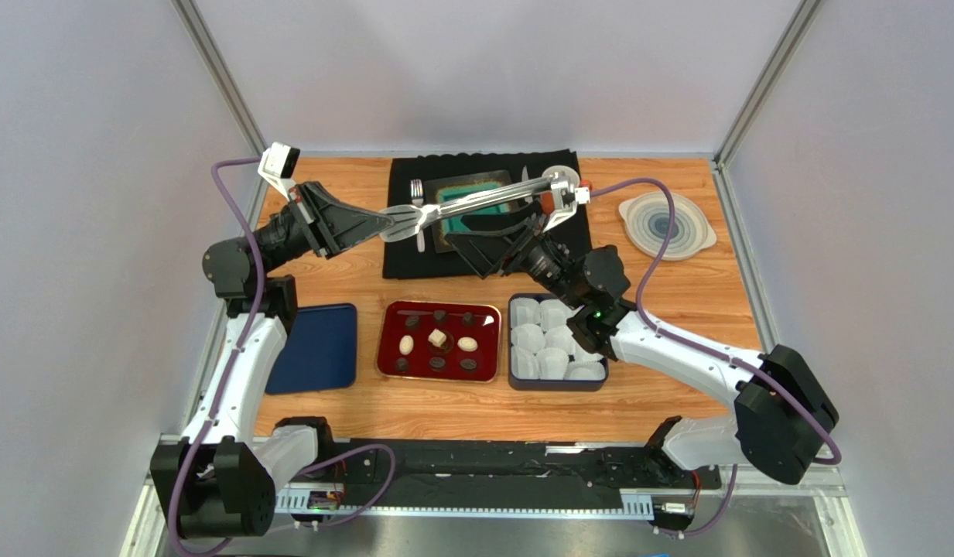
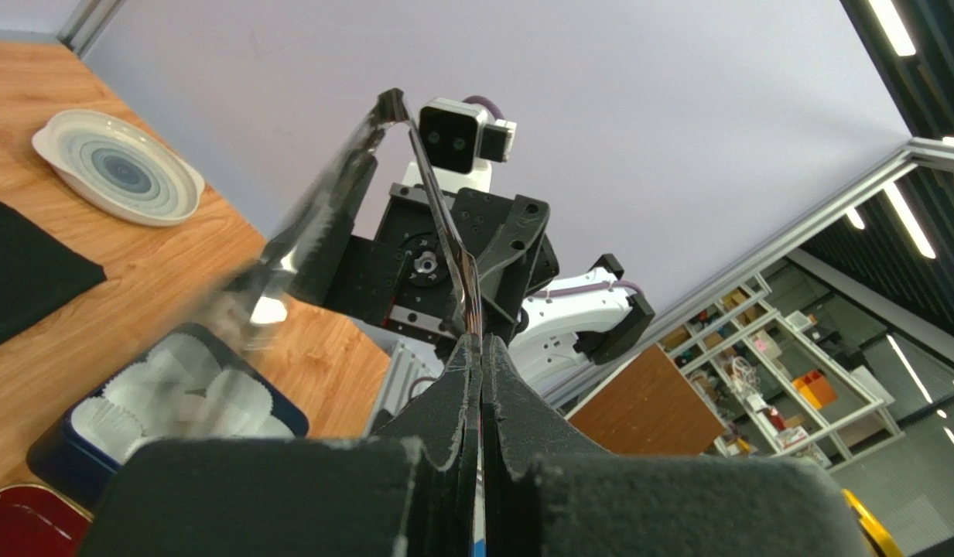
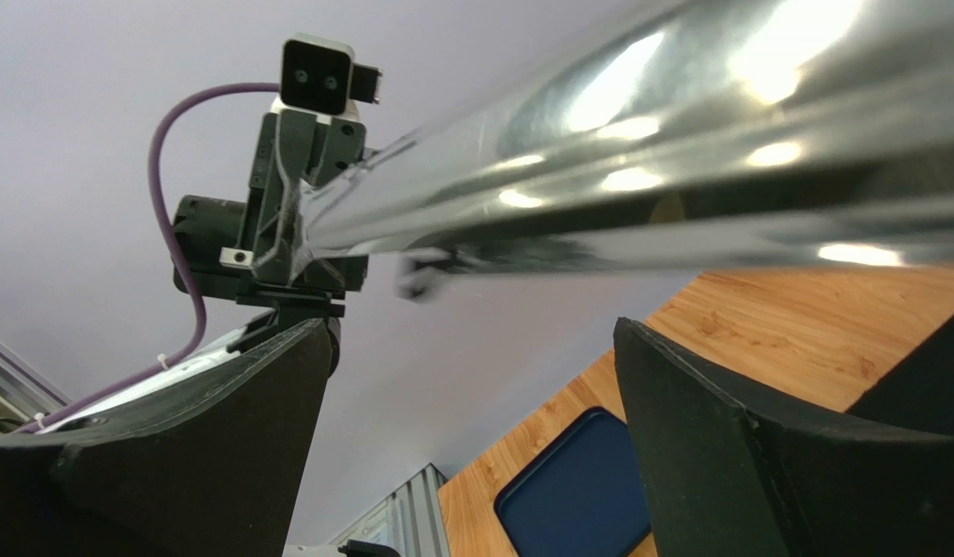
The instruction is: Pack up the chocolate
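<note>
chocolate (image 1: 438,340) sitting in one red tray (image 1: 388,374) on the table (image 1: 679,290): three pale pieces, roughly seven dark rounds, count unsure at this size. just right of red tray: one dark blue box (image 1: 514,381) holding about eight white paper cups (image 1: 551,342). left of red tray: one blue lid (image 1: 319,348). beyond red tray: one black mat (image 1: 406,261), one pair of metal tongs (image 1: 481,200) (image 2: 435,209) (image 3: 632,151) hanging above it. left pincer (image 1: 388,223) (image 2: 481,348) pinching together on metal tongs' end. right pincer (image 1: 493,240) (image 3: 470,331) standing apart, metal tongs passing over the gap; contact unclear. beyond and right of red tray: one plate (image 1: 667,224).
</note>
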Controlling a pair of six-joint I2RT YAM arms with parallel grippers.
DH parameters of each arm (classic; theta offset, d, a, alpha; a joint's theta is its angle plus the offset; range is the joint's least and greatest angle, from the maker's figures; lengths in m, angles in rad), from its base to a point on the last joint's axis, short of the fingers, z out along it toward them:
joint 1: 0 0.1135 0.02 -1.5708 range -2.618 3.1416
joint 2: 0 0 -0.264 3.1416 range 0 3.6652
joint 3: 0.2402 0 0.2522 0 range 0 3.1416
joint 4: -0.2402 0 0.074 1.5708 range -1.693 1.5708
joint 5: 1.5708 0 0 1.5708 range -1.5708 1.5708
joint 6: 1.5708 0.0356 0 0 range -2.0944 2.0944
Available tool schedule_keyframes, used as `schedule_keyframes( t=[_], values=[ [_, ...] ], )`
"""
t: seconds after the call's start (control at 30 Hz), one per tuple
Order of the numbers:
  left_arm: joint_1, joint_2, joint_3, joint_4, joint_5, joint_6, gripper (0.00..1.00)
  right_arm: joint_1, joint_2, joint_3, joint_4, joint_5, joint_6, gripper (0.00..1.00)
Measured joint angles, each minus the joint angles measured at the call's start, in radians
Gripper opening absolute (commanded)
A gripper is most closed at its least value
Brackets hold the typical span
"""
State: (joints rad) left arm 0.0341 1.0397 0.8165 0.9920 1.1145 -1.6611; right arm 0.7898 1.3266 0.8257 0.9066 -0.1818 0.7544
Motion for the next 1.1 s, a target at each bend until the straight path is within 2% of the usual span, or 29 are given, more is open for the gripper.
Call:
schedule_keyframes(
  t=[0.6, 0.83, 1.1],
  values=[
    [0.000, -0.013, 0.010, 0.005, 0.006, -0.003, 0.00, 0.000, -0.038, -0.026, -0.023, 0.097, -0.017, 1.00],
    [0.000, -0.019, 0.010, 0.005, 0.005, -0.003, 0.00, 0.000, -0.007, -0.026, 0.061, 0.180, 0.029, 0.98],
    [0.000, -0.027, 0.010, 0.009, 0.000, -0.003, 0.00, -0.001, 0.013, -0.018, 0.116, 0.163, 0.060, 0.95]
  ],
)
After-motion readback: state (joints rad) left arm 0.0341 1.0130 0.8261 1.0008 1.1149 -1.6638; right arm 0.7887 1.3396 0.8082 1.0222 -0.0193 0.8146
